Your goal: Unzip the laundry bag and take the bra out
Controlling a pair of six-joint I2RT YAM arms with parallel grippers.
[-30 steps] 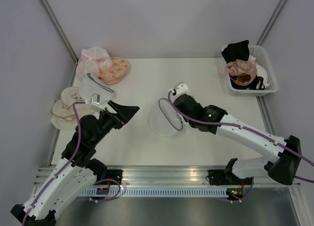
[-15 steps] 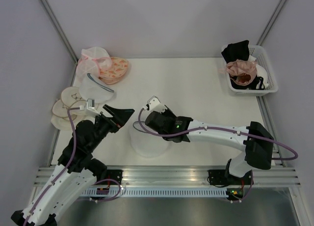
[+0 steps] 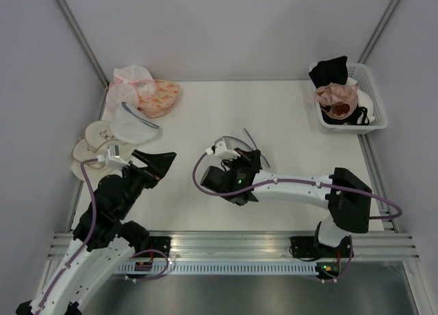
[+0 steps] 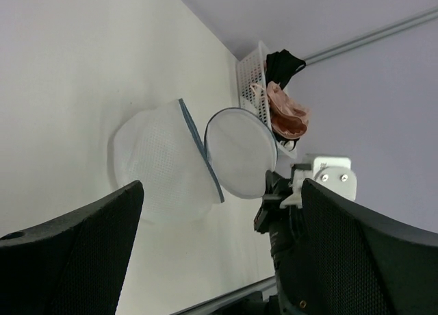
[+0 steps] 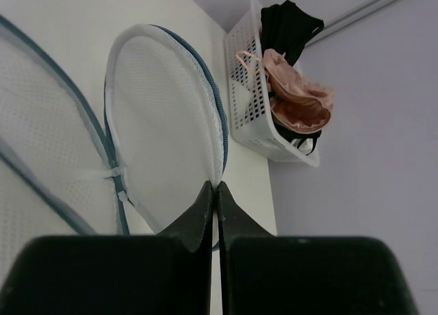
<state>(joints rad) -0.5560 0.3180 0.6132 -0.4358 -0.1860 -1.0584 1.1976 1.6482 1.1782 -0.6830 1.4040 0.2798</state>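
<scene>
Right gripper (image 5: 213,186) well above mid-table, tight on laundry bag (image 4: 161,171) flap (left gripper (image 4: 222,183) agape)

Both arms are white links joined by black housings; the left arm (image 3: 75,277) and right arm (image 3: 308,190) match in build. A purple left cable (image 3: 85,192) runs along the first; a purple right cable (image 3: 194,174) loops off the second's wrist, which carries a small green light (image 3: 241,181). The right elbow housing (image 3: 349,200) is boxy and black. Each wrist bears a white mount; the right mount (image 4: 328,177) shows two screws (the left mount (image 3: 113,150) is too small to read). The left gripper (image 3: 164,159) has broad black fingers (image 4: 75,253) with a fine dimpled texture; the right gripper (image 5: 215,192) has smooth matte-black fingers (image 5: 198,216) tapering to thin tips.
</scene>
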